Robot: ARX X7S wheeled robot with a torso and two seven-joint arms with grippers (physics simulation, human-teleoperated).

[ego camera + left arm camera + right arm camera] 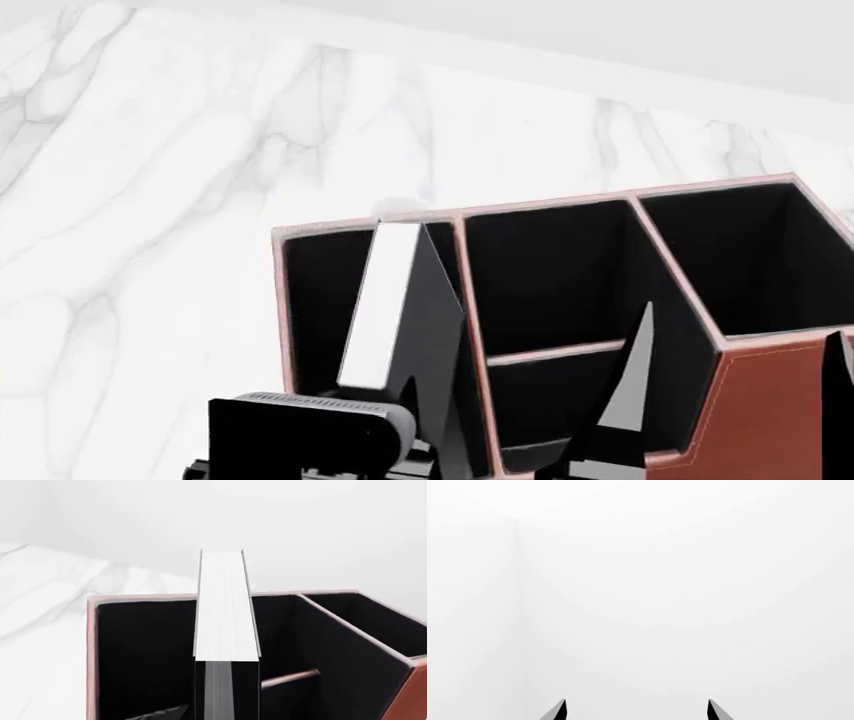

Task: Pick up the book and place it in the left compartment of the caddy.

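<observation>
Standing book [225, 610] inside left compartment [318, 300], head and left wrist views only

The book [380, 305], a thick black hardcover showing its white page edges, stands upright on end inside the left compartment [314, 300] of the caddy [774, 410], at about 9 o'clock among the caddy's sections. That narrow, black-lined slot has pale pink rims. The caddy's outer face is reddish-brown and leather-like, and it rests on a white marbled surface [134, 200].
</observation>
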